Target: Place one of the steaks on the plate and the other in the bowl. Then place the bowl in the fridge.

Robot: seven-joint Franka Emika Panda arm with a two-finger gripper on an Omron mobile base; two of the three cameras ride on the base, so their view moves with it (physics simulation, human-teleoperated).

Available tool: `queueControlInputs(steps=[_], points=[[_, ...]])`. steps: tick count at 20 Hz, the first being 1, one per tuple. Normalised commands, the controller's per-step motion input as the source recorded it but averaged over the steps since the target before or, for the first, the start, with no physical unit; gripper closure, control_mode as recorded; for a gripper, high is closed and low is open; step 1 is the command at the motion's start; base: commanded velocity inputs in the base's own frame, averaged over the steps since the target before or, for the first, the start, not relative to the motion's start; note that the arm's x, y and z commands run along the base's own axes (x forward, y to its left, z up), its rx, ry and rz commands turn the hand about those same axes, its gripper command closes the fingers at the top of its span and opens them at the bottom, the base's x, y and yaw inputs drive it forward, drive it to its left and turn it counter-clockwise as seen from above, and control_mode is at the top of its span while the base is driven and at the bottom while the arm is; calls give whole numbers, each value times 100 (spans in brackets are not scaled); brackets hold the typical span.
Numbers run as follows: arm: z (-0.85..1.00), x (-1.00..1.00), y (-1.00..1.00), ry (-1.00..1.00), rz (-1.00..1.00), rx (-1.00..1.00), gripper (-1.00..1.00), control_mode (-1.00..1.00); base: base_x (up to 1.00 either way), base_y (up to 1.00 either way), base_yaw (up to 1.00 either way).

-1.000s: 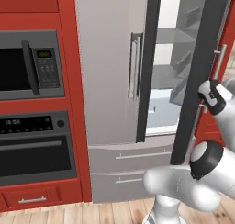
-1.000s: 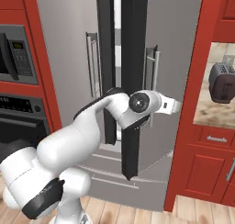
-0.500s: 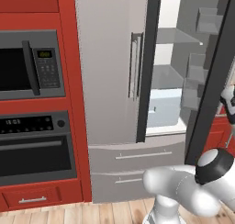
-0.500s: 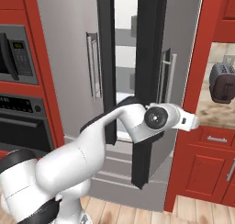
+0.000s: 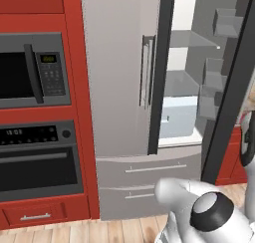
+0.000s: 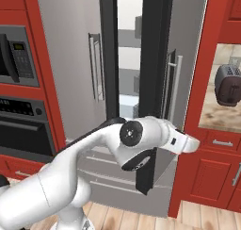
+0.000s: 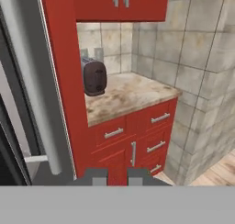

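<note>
Hand view: the gripper (image 7: 117,175) sits at the bottom of the frame, its two dark tips close together with a slim gap and nothing between them. Whether that counts as shut cannot be told from here. It looks past a long grey bar (image 7: 41,81) on the left, likely the door's handle, toward a dark toaster (image 7: 94,77) on a speckled counter (image 7: 133,92).

Over in the left base view, the fridge (image 5: 119,87) fills the middle, its left door closed and the right side standing open on grey shelves (image 5: 191,38) and a pale bin (image 5: 177,116). In the right base view the open door (image 6: 155,59) stands edge-on at centre, bar handle (image 6: 172,83) on its right face, with the arm's white end just below that handle.

How will it handle? The door looks tall, stiff and heavy, swinging only about its hinge. A judgement: the vertical bar is the place to grip, or the flat steel face can take a plain push; the smooth bar could slip from a loose pinch.

Hard to read: the fingers themselves are too small to make out in the right base view, and contact with the door is unclear. The door's dark edge cuts off part of the shelves, so what rests deep inside, the bowl included, cannot be made out.
</note>
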Motion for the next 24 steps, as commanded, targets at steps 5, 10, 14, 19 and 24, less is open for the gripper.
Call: queueControlInputs(steps=[5,10,14,19,24], points=[[2,-37,69,8,-24,-13,-100,-100,0,0,0],[15,-7,56,24,-6,-15,-100,-100,0,0,0],[17,-12,38,16,-4,-12,-100,-100,0,0,0],[20,-13,37,24,-4,-10,-100,-100,0,0,0],[15,-8,45,29,-3,-1,-100,-100,0,0,0]])
